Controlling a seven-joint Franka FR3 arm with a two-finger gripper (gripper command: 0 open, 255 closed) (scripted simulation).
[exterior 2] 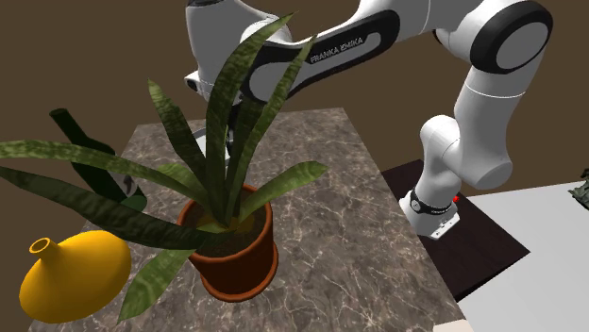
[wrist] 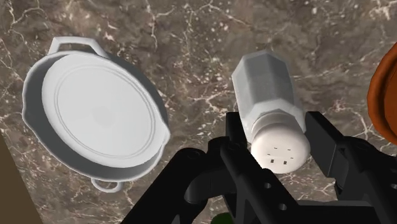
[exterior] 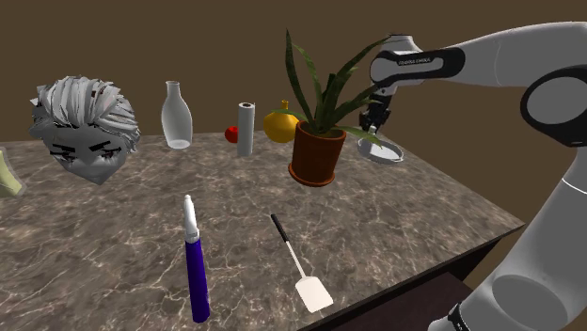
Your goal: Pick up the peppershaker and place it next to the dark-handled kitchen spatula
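Two black fingers of the pincer [wrist: 275, 124] press against either side of the pepper shaker [wrist: 264, 83], gripping it at its white cap, whose holes face the wrist camera. The shaker's pale, faceted body points away from the hand toward the marble table [wrist: 191, 38]. Whether it touches the table I cannot tell. Just beside it lies a white two-handled pan [wrist: 95, 118], and the orange rim of a plant pot [wrist: 385, 95] shows on its other side. In the shoulder view the pincer [exterior: 374, 120] hangs at the table's far right, behind the plant's leaves and just above the pan. The dark-handled spatula [exterior: 310, 290] lies well apart, near the front edge, beside a blue pen [exterior: 196, 273].
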